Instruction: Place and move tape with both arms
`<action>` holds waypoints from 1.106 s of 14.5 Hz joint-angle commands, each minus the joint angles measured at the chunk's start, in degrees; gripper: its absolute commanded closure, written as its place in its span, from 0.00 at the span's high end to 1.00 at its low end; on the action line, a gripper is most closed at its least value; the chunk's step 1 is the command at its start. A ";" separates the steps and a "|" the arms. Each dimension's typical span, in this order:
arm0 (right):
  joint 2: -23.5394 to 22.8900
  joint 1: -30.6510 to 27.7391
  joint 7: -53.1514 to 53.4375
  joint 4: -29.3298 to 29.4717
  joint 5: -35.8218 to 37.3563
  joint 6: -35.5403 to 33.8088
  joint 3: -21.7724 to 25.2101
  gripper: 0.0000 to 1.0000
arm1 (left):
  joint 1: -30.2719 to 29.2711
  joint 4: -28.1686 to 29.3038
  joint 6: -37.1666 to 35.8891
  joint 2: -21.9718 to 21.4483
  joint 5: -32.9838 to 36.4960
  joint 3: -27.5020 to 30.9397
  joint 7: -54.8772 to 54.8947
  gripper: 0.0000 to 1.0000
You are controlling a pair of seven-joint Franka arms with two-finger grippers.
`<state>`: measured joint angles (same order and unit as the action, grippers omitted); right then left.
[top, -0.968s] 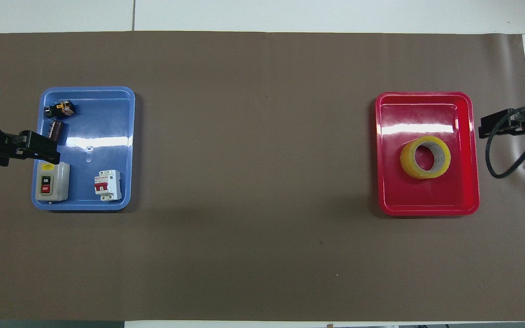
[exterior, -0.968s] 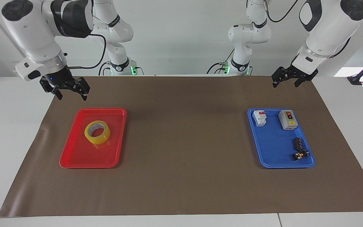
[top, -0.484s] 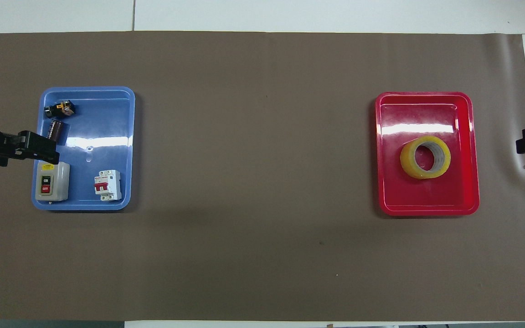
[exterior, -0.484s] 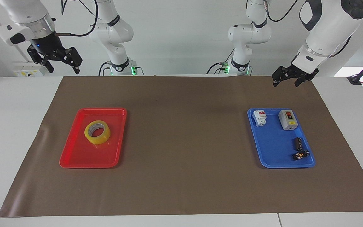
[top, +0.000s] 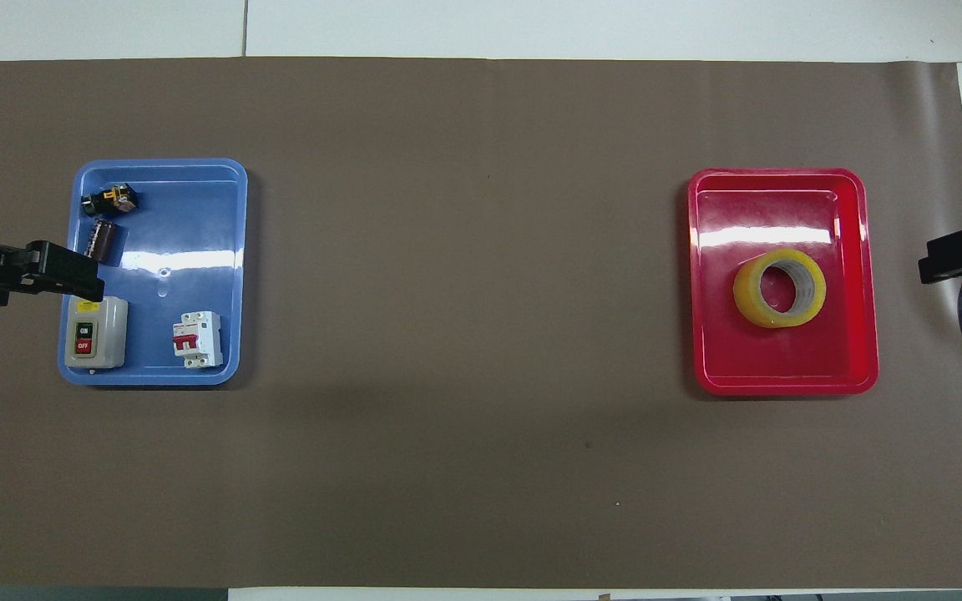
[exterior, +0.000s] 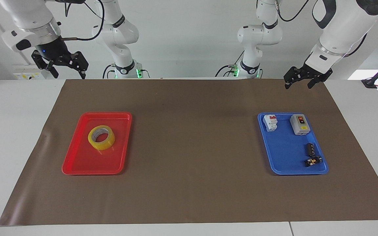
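Observation:
The yellow tape roll (exterior: 101, 137) lies flat in the red tray (exterior: 77, 168), toward the right arm's end of the table; it also shows in the overhead view (top: 779, 288). My right gripper (exterior: 67, 73) hangs open and empty, high in the air over the mat's edge beside the red tray (top: 782, 386); its tip shows in the overhead view (top: 961, 255). My left gripper (exterior: 297, 86) is open and empty, raised over the mat's edge beside the blue tray (exterior: 287, 154), and also shows in the overhead view (top: 68, 280).
The blue tray (top: 197, 225) holds a grey switch box (top: 93, 332), a white circuit breaker (top: 197, 339) and two small dark parts (top: 109, 200). The green-lit bases (exterior: 126, 70) of my own two white arms stand at the robots' edge. A brown mat (top: 481, 334) covers the table.
My right gripper has risen still higher above the mat's edge, empty. My left gripper has barely shifted. The tape has not moved.

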<state>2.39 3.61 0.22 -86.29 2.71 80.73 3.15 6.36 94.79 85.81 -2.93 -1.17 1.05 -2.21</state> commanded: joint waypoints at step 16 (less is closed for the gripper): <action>0.07 -0.36 -4.00 0.25 0.80 -0.04 0.28 1.00 | -0.12 1.18 0.24 -1.20 -0.85 0.27 0.10 1.00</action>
<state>2.40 4.00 -2.24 -86.21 3.37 80.75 3.59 6.36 94.79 85.81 -2.93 -1.17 1.05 -2.21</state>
